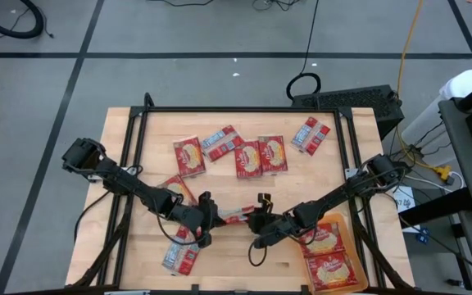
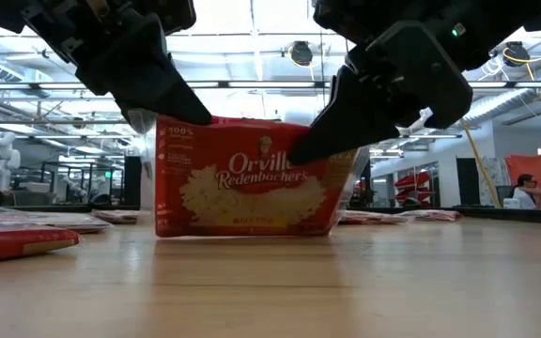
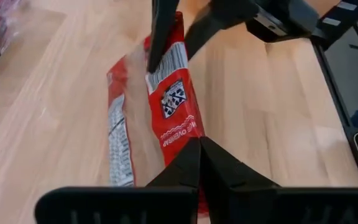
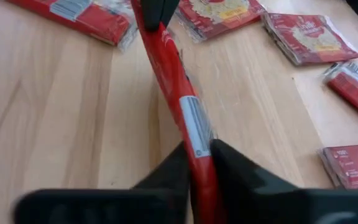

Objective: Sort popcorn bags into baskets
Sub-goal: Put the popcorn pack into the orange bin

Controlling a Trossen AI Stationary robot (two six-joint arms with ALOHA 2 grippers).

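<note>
**Popcorn bag held upright between both grippers**

Popcorn bag [image 2: 252, 178] stands on its long edge at the near middle of the desk [image 1: 244, 192]. The left gripper [image 1: 206, 215] has its fingers [image 3: 185, 171] clamped on one end, the right gripper [image 1: 260, 223] clamped on the other. Other popcorn bags [image 1: 260, 156] lie flat farther back. An orange basket [image 1: 352, 242] at near right holds two bags.

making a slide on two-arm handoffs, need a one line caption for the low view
Left claw and right claw both grip one popcorn bag standing on edge on the wooden table, other bags lying flat behind.
</note>
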